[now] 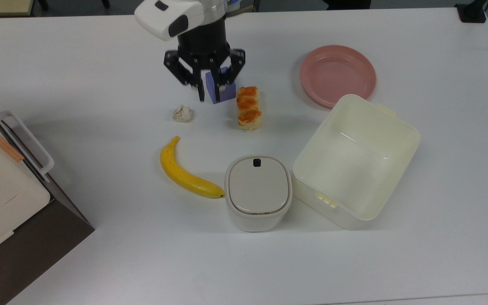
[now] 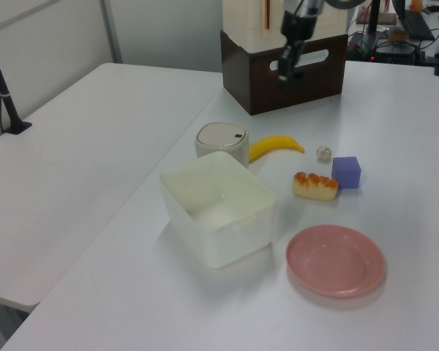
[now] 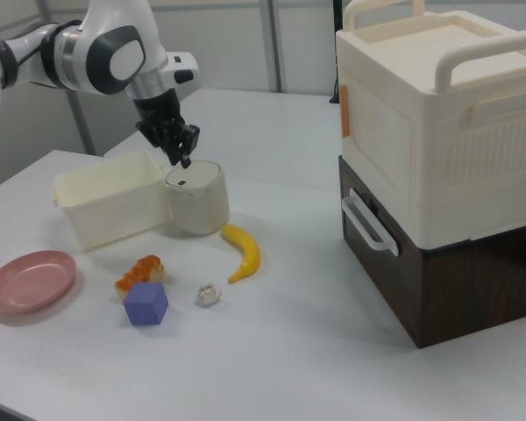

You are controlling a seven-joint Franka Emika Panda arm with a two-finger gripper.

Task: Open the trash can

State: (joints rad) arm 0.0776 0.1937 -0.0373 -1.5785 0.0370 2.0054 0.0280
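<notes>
- We hold our gripper [image 1: 208, 90] in the air with its fingers apart and empty, over the purple cube [image 1: 223, 91] in the top view, well short of the trash can [image 1: 258, 192].
- The trash can stands upright, lid shut, between the banana [image 1: 183, 170] and the cream box [image 1: 355, 161].
- Its black button [image 1: 256, 162] faces our arm, and the lid's long axis runs towards it.

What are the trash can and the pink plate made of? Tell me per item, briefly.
Trash can: looks like smooth moulded plastic, white body with a matte beige-grey lid and rounded corners.
Pink plate: probably plastic or melamine, going by its even colour and soft sheen; glazed ceramic cannot be ruled out.
</notes>
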